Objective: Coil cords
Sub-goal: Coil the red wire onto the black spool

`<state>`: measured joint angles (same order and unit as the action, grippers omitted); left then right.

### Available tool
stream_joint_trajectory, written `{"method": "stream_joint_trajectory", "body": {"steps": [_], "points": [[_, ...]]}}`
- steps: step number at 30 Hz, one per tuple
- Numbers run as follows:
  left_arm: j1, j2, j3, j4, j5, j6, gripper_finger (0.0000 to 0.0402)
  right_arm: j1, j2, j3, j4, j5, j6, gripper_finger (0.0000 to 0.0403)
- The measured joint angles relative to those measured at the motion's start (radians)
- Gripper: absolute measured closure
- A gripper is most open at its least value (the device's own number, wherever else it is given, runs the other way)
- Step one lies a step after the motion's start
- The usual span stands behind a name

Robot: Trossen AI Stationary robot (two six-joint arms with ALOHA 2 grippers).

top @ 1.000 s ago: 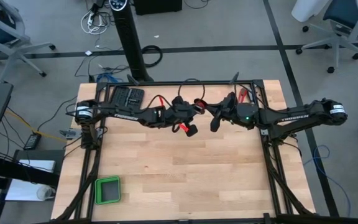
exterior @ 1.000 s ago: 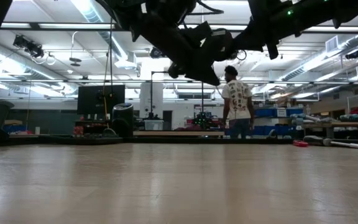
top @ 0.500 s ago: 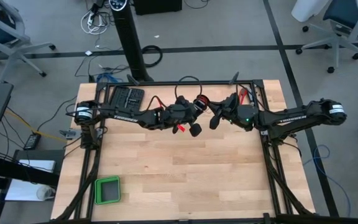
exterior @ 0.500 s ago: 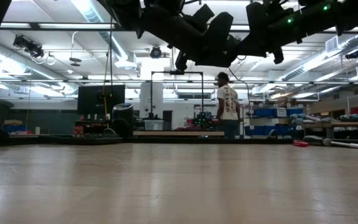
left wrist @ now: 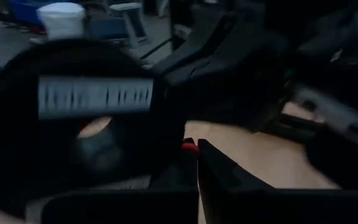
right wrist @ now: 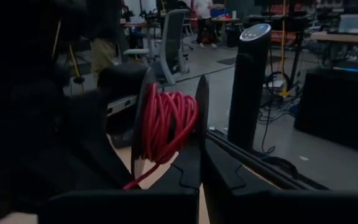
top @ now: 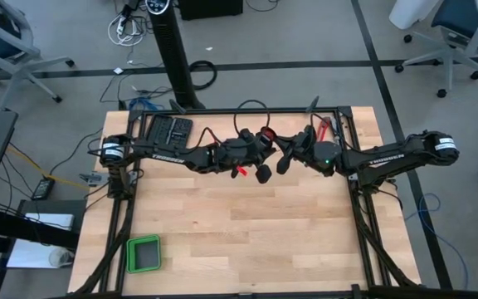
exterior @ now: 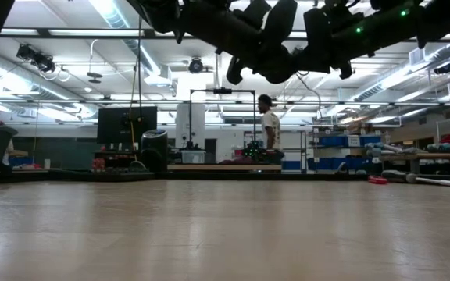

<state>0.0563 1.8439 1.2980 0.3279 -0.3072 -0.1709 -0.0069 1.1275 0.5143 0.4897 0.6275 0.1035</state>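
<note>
Red cord wound on a spool, held up between the two grippers above the far middle of the table.

The cord point(right wrist: 163, 124) sits in tight red turns between the two dark discs of a small spool point(right wrist: 199, 118), with one loose strand running off the bottom of the bundle. It looks light, thin and limp, so a free end would likely flop and slip; the firmer hold is probably on the spool's rim, with the strand pinched close to the winding. From above, the red bundle point(top: 266, 135) shows between the arms. The right gripper point(right wrist: 199, 163) has its fingers close together at the spool's edge, seemingly pinching it. The left gripper point(top: 260, 158) sits just beside it; its fingers are shut. A green tray point(top: 143, 253) lies well apart at the near left corner of the table point(top: 247, 232).
</note>
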Motion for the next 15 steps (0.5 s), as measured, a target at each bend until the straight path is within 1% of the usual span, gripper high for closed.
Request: {"method": "stream_joint_trajectory", "body": {"steps": [3, 6, 13, 15], "points": [[0.000, 0.000, 0.001, 0.012, 0.043, -0.001, 0.0399, 0.013, 0.000, 0.000, -0.007, -0.001, -0.031, 0.0403], [0.000, 0.000, 0.002, 0.000, 0.053, 0.005, 0.0379, 0.023, -0.001, -0.001, -0.009, 0.005, -0.060, 0.0403], [0.002, -0.013, 0.006, 0.013, 0.106, 0.012, 0.0268, 0.024, 0.000, -0.005, -0.034, 0.006, -0.077, 0.0403], [0.002, -0.018, 0.006, 0.009, 0.124, 0.027, 0.0246, 0.024, 0.000, -0.005, -0.046, 0.005, -0.077, 0.0403]]}}
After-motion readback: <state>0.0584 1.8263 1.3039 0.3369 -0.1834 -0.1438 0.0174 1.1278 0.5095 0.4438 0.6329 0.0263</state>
